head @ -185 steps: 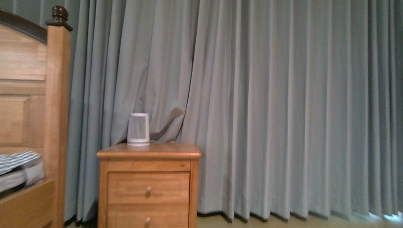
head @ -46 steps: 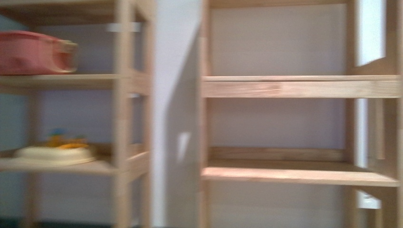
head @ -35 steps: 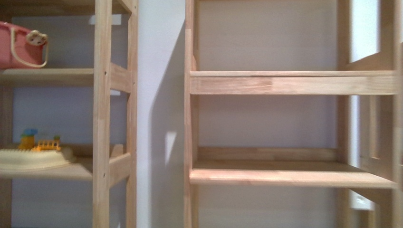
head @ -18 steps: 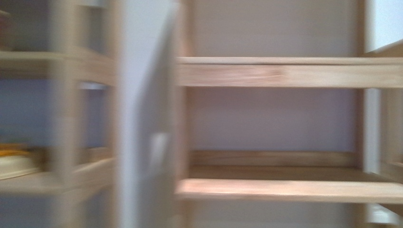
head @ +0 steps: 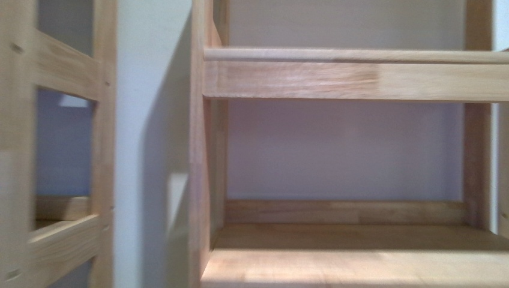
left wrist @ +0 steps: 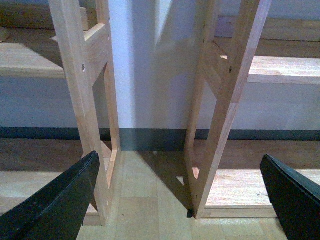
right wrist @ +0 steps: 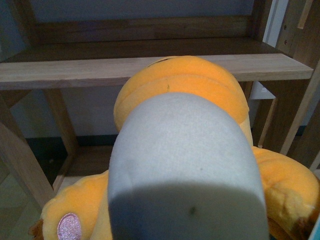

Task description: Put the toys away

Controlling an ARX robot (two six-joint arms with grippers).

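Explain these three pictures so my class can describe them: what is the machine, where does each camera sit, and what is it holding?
It is a robot with two arms, each ending in a gripper. The front picture comes from a camera on its body and shows a wooden shelf. The other two come from cameras on its wrists. The left gripper is open and holds nothing; shelf legs stand beyond it. The right gripper is shut on an orange plush toy.
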